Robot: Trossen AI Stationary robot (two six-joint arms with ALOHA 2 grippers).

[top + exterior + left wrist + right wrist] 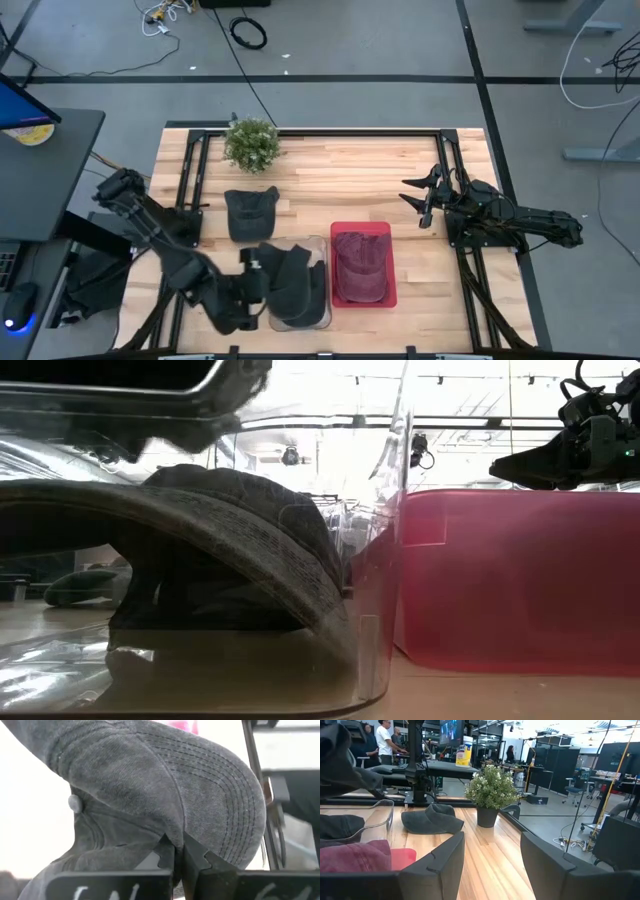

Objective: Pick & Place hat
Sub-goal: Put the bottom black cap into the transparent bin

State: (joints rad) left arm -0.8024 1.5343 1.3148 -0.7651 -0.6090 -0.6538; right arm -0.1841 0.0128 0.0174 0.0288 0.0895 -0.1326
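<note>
1. High view is showing the left gripper [250,275] holding a dark hat [292,280] over the clear bin [322,250], near the front of the table [350,170].
2. Its jaws are pinching the hat's edge tight.
3. The hat is going down into the clear bin, so the placing step looks nearly done.
4. Next, I think the jaws need to spread and let go.
5. Another hat [251,212] is lying farther back, waiting.
6. The right gripper [425,200] is waiting at the right, jaws spread, holding nothing.
</note>
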